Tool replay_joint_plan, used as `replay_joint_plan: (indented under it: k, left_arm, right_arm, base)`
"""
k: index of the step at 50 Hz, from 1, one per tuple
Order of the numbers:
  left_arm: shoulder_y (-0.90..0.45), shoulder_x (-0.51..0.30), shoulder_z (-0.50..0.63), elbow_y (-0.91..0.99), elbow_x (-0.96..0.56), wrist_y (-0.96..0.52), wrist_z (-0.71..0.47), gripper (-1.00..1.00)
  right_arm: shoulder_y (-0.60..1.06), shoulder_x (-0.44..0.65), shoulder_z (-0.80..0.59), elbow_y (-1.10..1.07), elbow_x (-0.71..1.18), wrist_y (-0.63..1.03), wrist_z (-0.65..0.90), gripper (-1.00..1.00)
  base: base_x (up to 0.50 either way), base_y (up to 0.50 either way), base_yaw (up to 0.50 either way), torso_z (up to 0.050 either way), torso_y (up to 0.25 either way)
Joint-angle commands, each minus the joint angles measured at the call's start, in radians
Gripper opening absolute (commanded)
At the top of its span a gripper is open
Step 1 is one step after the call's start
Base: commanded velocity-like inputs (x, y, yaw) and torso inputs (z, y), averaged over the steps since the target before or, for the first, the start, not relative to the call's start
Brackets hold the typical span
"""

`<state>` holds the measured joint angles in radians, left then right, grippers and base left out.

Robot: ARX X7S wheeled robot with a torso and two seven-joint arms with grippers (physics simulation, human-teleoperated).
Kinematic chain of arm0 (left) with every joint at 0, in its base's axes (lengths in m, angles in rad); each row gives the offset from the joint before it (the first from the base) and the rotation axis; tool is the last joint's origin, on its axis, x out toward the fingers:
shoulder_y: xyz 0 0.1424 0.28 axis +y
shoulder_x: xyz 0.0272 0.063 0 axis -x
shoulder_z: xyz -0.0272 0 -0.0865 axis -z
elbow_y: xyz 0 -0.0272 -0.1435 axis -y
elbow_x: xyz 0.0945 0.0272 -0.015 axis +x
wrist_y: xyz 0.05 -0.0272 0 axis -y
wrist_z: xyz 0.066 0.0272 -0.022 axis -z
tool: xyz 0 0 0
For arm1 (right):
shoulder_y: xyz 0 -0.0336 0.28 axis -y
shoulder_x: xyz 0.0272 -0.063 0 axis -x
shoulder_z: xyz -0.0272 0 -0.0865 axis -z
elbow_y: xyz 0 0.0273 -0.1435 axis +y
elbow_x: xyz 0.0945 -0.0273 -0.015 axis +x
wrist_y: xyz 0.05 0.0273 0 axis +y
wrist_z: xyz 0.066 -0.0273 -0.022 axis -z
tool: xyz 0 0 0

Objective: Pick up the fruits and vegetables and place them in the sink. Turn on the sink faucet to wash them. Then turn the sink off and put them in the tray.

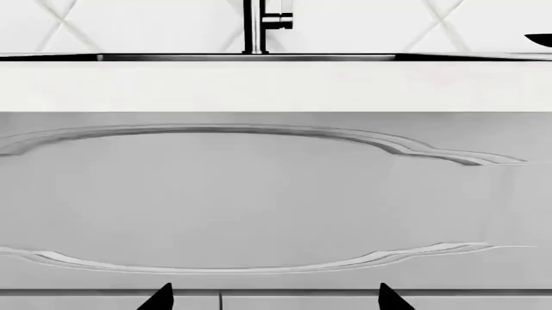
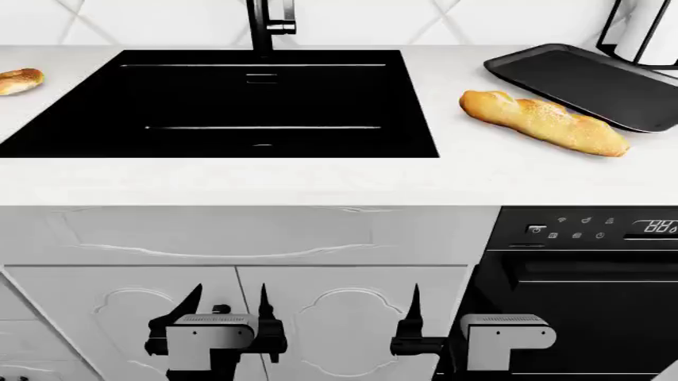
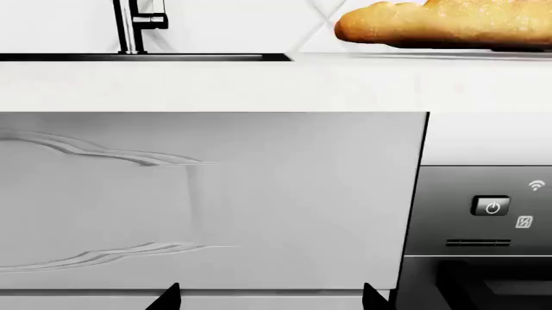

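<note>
**mika_k:** Fruits and vegetables, where are they? I can't spot an avocado half or a yellow fruit in any of the three views, so I can't say where they sit right now.

**dro77:** Same here, zero produce showing. Nearest to the robot, well below the sink (image 2: 63, 119) and in front of the cabinet doors (image 2: 350, 317), hang the two grippers. The left gripper (image 2: 228, 317) has its fingers spread wide with nothing between them. The right gripper (image 2: 415, 321) only shows one finger in the head view, but its wrist view has two dark tips set well apart with only cabinet between, so spread and empty as well.

**mika_k:** So nothing's started?

**dro77:** My read: nothing's done. The sink basin looks bare and dry, and no water is running from the sink faucet (image 2: 260, 24) just behind it. Picking, washing, shutting off and traying all remain.

**mika_k:** Counts?

**dro77:** One sink in the white tabletop (image 2: 317, 178), one faucet. One baguette (image 2: 541, 121) to the right of the sink, and one tray (image 2: 593, 79) just beyond that, the loaf's far side seemingly overlapping its rim. The tray holds nothing. One bread roll (image 2: 19, 79) left of the sink, cut off by the frame edge. One oven panel (image 2: 583, 230) below and right of the sink. Bread isn't part of the job.
</note>
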<state>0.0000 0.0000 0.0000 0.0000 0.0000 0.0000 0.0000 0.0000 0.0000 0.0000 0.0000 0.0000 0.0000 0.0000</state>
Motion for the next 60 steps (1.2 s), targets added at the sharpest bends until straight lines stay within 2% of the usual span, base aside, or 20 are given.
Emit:
replay_joint_plan:
  k: [1,8,11,17,23,29,36,41,46,50,60]
  left_arm:
    - [0.001,-0.016,0.017,0.002,-0.013,0.004,-0.02,1.0]
    - [0.02,-0.047,0.04,0.099,-0.019,-0.071,-0.054,1.0]
    - [0.01,-0.063,0.05,0.19,-0.016,-0.171,-0.057,1.0]
    - [-0.072,-0.102,0.038,0.439,-0.078,-0.444,-0.026,1.0]
    - [-0.238,-0.154,-0.008,0.73,-0.172,-0.861,-0.001,1.0]
    - [-0.5,-0.193,-0.102,0.881,-0.268,-1.247,0.018,1.0]
    - [-0.699,-0.234,-0.213,0.944,-0.35,-1.518,0.081,1.0]
    - [-0.758,-0.276,-0.272,0.951,-0.437,-1.57,0.048,1.0]
    - [-0.809,-0.363,-0.366,0.887,-0.821,-1.569,-0.21,1.0]
    - [-0.834,-0.405,-0.387,0.863,-0.987,-1.566,-0.324,1.0]
    - [-0.866,-0.458,-0.404,0.837,-1.157,-1.552,-0.444,1.0]
  right_arm:
    - [-0.001,0.014,-0.02,-0.004,0.016,0.001,0.022,1.0]
    - [0.018,0.037,-0.047,-0.024,0.031,0.028,0.067,1.0]
    - [0.025,0.048,-0.052,-0.081,0.032,0.094,0.082,1.0]
    - [0.067,0.079,-0.06,-0.285,0.042,0.333,0.087,1.0]
    - [0.134,0.122,-0.056,-0.483,0.094,0.586,0.05,1.0]
    - [0.241,0.165,-0.014,-0.645,0.205,0.835,-0.01,1.0]
    - [0.388,0.2,0.032,-0.755,0.297,1.049,-0.044,1.0]
    - [0.466,0.225,0.017,-0.789,0.31,1.121,-0.044,1.0]
    - [0.547,0.234,0.009,-0.811,0.334,1.196,-0.051,1.0]
    - [0.594,0.236,0.012,-0.819,0.349,1.231,-0.054,1.0]
    - [0.66,0.221,0.013,-0.816,0.37,1.24,-0.057,1.0]
  base:
    - [0.0,0.0,0.0,0.0,0.0]
    - [0.0,0.0,0.0,0.0,0.0]
    - [0.0,0.0,0.0,0.0,0.0]
    - [0.0,0.0,0.0,0.021,0.0]
    - [0.0,0.0,0.0,0.05,0.0]
    - [0.0,0.03,0.0,0.05,0.0]
    - [0.0,0.5,0.0,0.05,0.0]
    - [0.0,0.5,0.0,0.05,0.0]
    - [0.0,0.5,0.0,0.05,0.0]
    - [0.0,0.5,0.0,0.05,0.0]
    - [0.0,0.5,0.0,0.05,0.0]
